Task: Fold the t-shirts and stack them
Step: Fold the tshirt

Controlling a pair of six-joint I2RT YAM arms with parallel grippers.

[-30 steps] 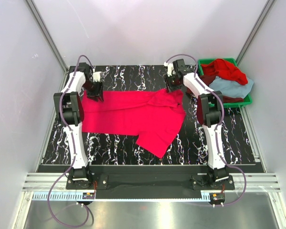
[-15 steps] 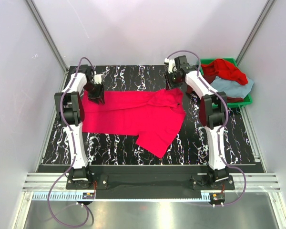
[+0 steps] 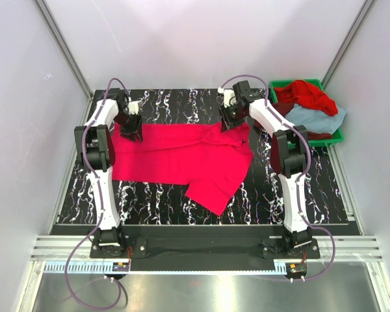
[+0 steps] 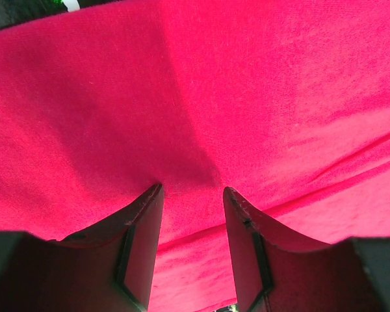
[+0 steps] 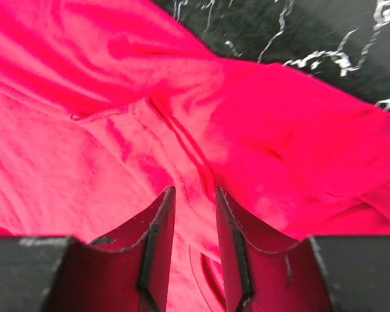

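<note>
Left gripper (image 4: 192, 188) and right gripper (image 5: 192, 190) (jaws a little apart on both) hang just over the soft crimson-pink cloth t-shirt (image 3: 175, 156), gripping nothing.

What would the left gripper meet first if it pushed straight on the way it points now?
The crimson-pink t-shirt: the left gripper points its open fingertips down onto it, seemingly at or just above the cloth. The table lies right beneath.
</note>
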